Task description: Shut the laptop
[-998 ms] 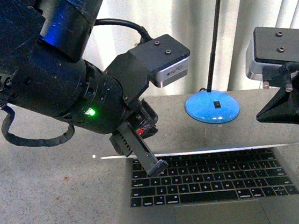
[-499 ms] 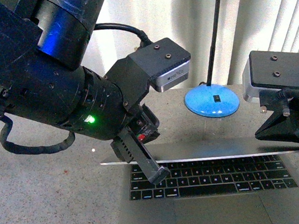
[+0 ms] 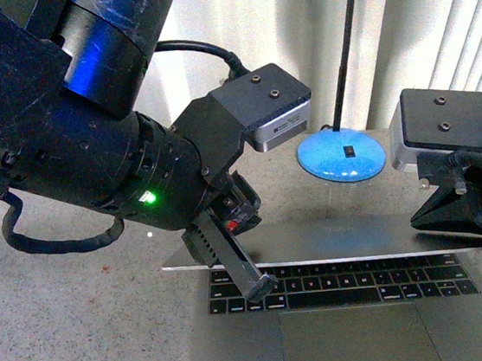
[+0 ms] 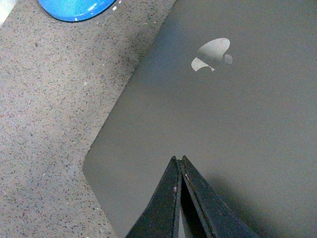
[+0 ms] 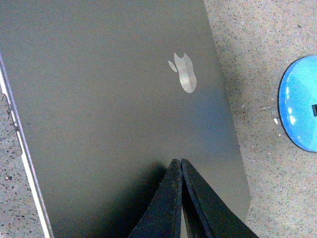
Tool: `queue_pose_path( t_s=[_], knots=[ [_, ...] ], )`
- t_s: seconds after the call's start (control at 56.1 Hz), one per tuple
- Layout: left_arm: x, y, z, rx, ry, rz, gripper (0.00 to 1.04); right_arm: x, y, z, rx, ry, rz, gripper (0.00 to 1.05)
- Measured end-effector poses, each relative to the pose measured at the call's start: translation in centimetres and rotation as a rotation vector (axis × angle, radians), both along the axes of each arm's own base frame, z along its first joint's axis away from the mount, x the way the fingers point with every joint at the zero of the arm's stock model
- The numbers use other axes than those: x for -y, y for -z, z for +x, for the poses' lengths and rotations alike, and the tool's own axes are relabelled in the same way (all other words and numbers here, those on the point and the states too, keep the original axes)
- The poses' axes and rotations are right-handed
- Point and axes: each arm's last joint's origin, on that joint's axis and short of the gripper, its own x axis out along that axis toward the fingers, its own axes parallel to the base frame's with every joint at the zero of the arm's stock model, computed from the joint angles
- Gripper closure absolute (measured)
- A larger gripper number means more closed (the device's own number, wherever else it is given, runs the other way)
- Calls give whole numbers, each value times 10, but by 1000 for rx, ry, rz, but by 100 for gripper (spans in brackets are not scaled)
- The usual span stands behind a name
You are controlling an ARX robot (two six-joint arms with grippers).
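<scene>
— Where are we finding the laptop [image 3: 344, 240]?

— We are seeing it flat on the speckled counter [image 3: 66, 322], in front of the blue lamp base [image 3: 343, 156]. Its lid [image 4: 237, 114] is tipping low over the keyboard [image 3: 340, 284], with its long edge running from our left to our right.

— And where are we placing the arms?

— We are holding both above the lid's back, one on each side of the apple logo [image 4: 213, 53]. The left gripper [image 4: 178, 163] is sitting near the lid's left corner, and the right gripper [image 5: 177, 166] near its right edge. Both have their fingers pressed together, empty. The lid is lying straight beneath both tips, so we are judging the push as downward.

— What are we missing?

— We are not seeing the hinge. We cannot tell whether either tip is touching the metal. The front view is cutting off the laptop's near edge, and the left arm's body is hiding its own fingertips there.
</scene>
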Motion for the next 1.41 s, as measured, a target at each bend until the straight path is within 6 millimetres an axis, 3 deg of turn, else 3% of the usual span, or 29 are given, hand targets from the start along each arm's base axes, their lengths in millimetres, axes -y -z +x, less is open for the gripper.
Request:
queue_pose_path(
  t_s=[0.944,1.408],
  knots=[
    [-3,27,-10,-56,-8,-25,101,-3,26,-10,-60,-20,-33,102],
    [-5,55,-16,-118,-19,-68,101,-3,43,-14,-103,-17,-61,102]
  ],
)
